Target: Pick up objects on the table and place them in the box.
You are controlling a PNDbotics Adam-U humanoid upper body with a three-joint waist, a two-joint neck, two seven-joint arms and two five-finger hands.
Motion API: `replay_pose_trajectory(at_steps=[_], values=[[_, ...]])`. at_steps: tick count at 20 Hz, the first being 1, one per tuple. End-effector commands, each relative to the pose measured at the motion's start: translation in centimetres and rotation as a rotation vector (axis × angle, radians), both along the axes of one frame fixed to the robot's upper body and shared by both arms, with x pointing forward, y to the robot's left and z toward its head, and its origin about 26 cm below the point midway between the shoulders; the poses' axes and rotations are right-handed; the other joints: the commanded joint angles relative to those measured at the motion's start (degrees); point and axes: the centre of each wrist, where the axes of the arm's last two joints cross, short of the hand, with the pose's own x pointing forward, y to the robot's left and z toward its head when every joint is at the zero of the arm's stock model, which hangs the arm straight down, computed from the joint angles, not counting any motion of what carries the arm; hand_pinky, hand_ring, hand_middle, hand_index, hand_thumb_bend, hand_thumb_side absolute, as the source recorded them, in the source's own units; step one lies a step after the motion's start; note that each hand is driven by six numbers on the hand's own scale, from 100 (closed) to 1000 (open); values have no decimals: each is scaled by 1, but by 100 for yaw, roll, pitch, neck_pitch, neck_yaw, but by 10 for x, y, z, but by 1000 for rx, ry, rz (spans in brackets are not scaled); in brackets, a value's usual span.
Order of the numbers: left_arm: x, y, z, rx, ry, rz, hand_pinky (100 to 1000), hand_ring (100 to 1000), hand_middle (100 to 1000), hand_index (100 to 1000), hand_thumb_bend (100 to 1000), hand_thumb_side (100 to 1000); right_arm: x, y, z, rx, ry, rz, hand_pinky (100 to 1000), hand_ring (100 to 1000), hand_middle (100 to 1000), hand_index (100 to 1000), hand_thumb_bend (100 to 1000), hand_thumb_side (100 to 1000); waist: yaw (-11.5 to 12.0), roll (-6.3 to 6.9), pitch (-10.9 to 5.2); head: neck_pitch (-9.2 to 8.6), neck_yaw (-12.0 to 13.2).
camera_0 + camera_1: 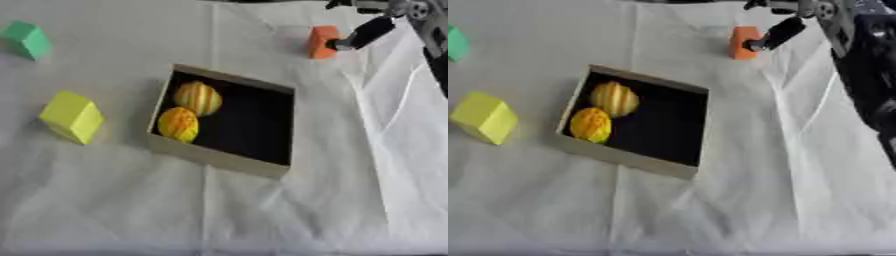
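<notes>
Right hand [372,31] enters from the upper right corner; one dark finger [779,33] extends straight, tip touching the right face of the orange block [322,42]. Only that finger is plain to see, so whether the hand is spread or curled: cannot tell. Left hand not visible in either view.

Box [203,155], tan walls and dark interior, lies below and to the left of the hand, well apart from it. Inside, against the wall farthest from the hand: two round yellow-orange striped objects, the upper one [199,98] touching the lower one [178,124].

Yellow block [72,116] lies on the white-clothed tabletop [262,215] beyond the box's far side from the hand. Green block [26,39] at the upper left, farthest from the hand
</notes>
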Motion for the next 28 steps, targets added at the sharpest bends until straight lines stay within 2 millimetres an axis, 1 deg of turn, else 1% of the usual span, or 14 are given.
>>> replay_pose_trajectory(at_steps=[1, 3, 7, 10, 16, 19, 21, 23, 26, 28], values=[[-2, 0, 7, 10, -22, -7, 867, 820, 746, 831, 100, 567, 1, -6, 12, -19, -32, -26, 918, 964, 958, 1000, 358, 706, 14, -40, -386, 23, -32], [-2, 0, 7, 9, -22, -7, 867, 820, 746, 831, 100, 567, 3, -6, 8, -20, -26, -36, 916, 964, 957, 1000, 349, 703, 22, -33, -380, 23, -32], [-2, 0, 7, 11, -21, -9, 867, 821, 746, 831, 100, 567, 5, -7, 3, 2, -25, -47, 912, 961, 951, 1000, 196, 647, 34, -24, -360, 23, -36], [-2, -1, 7, 11, -21, -11, 868, 821, 746, 830, 100, 567, 7, -7, 2, 25, -36, -56, 907, 958, 946, 1000, 146, 627, 36, -24, -351, 23, -39], [-2, -2, 7, 11, -18, -15, 868, 821, 746, 830, 100, 568, 9, -3, 0, 49, -47, -63, 904, 958, 944, 1000, 120, 616, 53, -9, -340, 23, -58], [-2, -2, 7, 10, -18, -17, 868, 821, 746, 830, 100, 568, 10, -3, -2, 54, -49, -70, 905, 960, 945, 1000, 118, 615, 64, 1, -329, 23, -65], [-2, -2, 7, 10, -18, -17, 868, 821, 746, 830, 100, 568, 11, -4, -3, 47, -45, -72, 909, 962, 950, 1000, 137, 623, 68, 3, -319, 23, -66], [-2, -2, 7, 11, -17, -18, 869, 821, 746, 830, 100, 568, 11, -6, -3, 37, -43, -77, 914, 963, 949, 1000, 175, 639, 70, 4, -309, 23, -67], [-2, -2, 6, 13, -14, -18, 869, 822, 746, 830, 100, 568, 11, -9, -1, 23, -40, -86, 920, 964, 959, 1000, 265, 674, 62, 3, -301, 23, -64], [-2, -2, 6, 14, -12, -21, 869, 822, 746, 830, 100, 569, 11, -10, 0, 10, -41, -96, 920, 964, 961, 1000, 281, 679, 61, 3, -301, 23, -62]])
